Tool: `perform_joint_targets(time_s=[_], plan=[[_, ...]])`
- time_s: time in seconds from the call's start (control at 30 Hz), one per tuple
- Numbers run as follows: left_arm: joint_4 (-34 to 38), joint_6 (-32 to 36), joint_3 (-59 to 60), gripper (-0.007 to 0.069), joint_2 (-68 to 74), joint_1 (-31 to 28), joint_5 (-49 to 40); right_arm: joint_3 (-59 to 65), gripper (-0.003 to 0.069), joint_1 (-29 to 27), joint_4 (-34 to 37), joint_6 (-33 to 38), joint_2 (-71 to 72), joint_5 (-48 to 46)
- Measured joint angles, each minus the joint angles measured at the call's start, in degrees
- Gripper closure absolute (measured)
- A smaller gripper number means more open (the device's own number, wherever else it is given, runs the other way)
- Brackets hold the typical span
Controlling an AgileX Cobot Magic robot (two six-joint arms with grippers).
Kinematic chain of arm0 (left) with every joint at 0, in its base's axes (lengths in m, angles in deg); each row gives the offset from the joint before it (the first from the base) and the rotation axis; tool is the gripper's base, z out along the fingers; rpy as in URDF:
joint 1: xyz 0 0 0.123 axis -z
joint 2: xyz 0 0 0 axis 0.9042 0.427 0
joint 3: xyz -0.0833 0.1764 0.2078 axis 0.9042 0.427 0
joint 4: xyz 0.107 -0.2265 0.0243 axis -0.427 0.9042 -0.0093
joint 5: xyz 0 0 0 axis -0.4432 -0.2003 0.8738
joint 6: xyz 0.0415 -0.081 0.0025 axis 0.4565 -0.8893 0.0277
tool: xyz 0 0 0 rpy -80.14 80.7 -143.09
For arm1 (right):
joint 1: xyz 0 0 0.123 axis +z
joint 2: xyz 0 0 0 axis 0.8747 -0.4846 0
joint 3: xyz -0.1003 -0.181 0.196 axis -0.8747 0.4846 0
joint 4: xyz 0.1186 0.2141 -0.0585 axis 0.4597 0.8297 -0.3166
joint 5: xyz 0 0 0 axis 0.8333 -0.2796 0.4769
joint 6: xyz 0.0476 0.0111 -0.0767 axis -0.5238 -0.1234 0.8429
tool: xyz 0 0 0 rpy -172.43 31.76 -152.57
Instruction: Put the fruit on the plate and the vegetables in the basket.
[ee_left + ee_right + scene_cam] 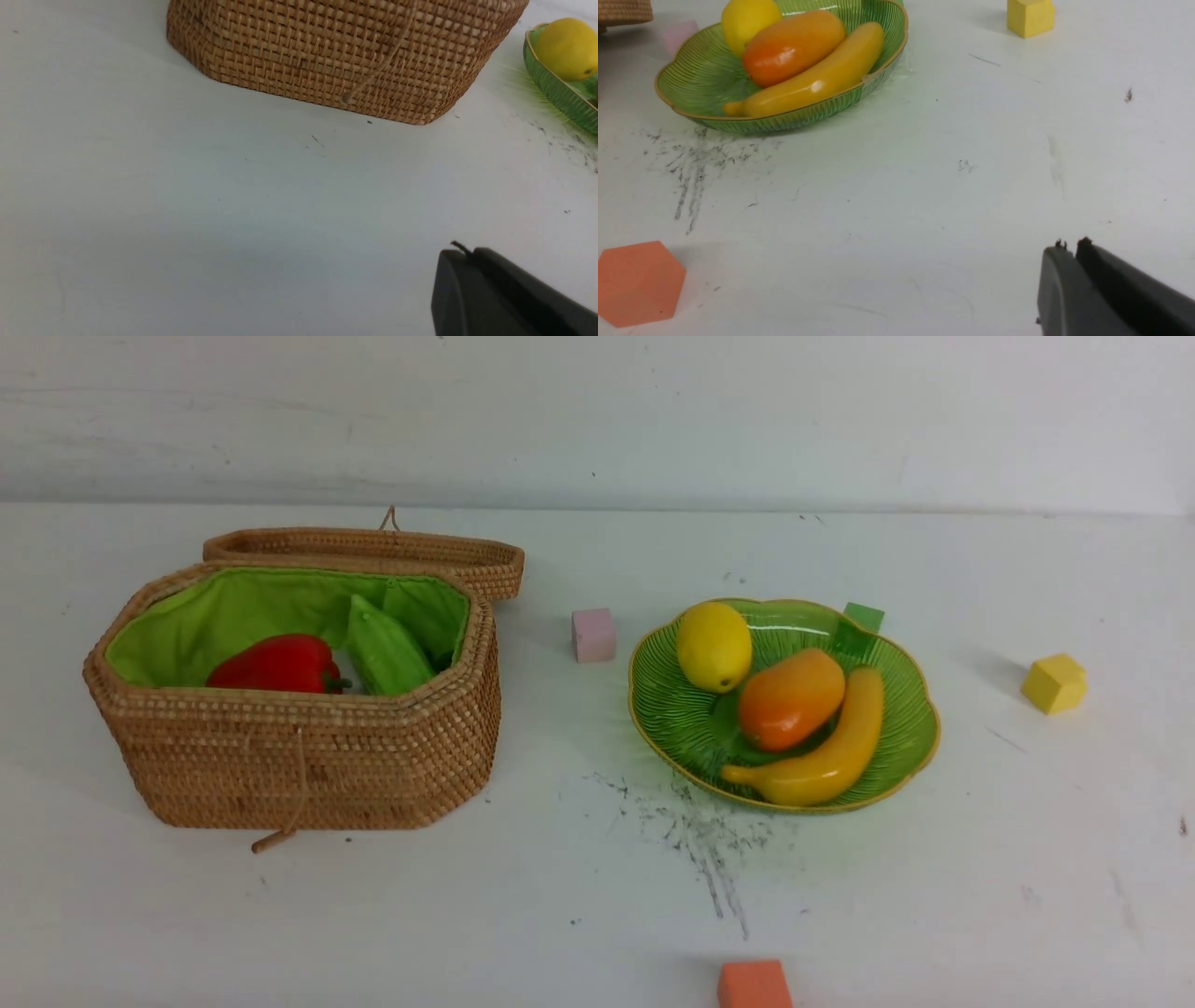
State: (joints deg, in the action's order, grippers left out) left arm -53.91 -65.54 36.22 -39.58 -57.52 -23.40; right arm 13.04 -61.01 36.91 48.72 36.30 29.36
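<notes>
The basket [308, 765] sits at nine o'clock on the table [560, 859], lid [373, 549] tipped open behind it. Its near wall hides all but the tops of the pepper [278, 665] and gourd [385, 653]. The plate [691, 728] at three o'clock holds the lemon [713, 646], mango [790, 698] and banana [831, 747]. An orange cube [754, 986] is cut off at six o'clock. Left gripper [467, 254] and right gripper [1069, 249] both have fingers together, empty, over bare table.
</notes>
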Motion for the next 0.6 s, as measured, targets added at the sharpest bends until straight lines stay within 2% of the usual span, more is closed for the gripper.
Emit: perform_joint_targets(time_s=[0.6], plan=[[0.0,0.0,0.0,0.0638,0.0,0.0,0.0,0.0,0.0604,0.0,0.0,0.0,0.0,0.05]])
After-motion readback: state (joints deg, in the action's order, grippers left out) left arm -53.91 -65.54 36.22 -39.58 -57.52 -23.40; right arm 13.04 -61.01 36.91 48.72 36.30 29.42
